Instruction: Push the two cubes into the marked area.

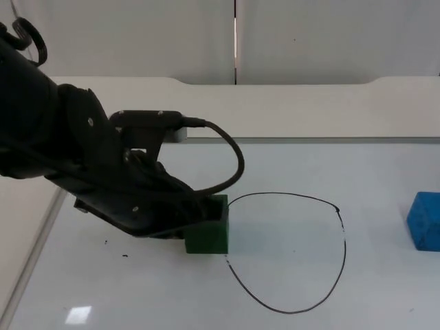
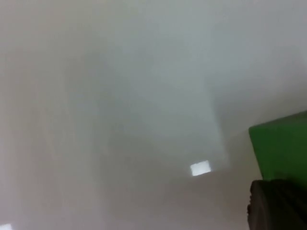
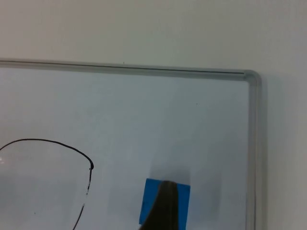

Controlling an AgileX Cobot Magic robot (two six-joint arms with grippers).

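Observation:
A green cube (image 1: 210, 237) rests on the white board just outside the left side of the black drawn loop (image 1: 342, 240), touching its line. My left gripper (image 1: 194, 218) is pressed against the cube's left side, and the arm hides part of the cube. The green cube (image 2: 280, 143) shows close in the left wrist view, right beside the gripper (image 2: 277, 207). A blue cube (image 1: 425, 221) lies at the far right, well outside the loop. In the right wrist view my right gripper (image 3: 165, 211) is over the blue cube (image 3: 147, 203), with the loop's line (image 3: 57, 143) off to one side.
The board's metal frame (image 3: 252, 143) runs close behind the blue cube and along the back (image 1: 309, 139). Its left rail (image 1: 31, 254) passes under the left arm. Bare board lies inside the loop and between the two cubes.

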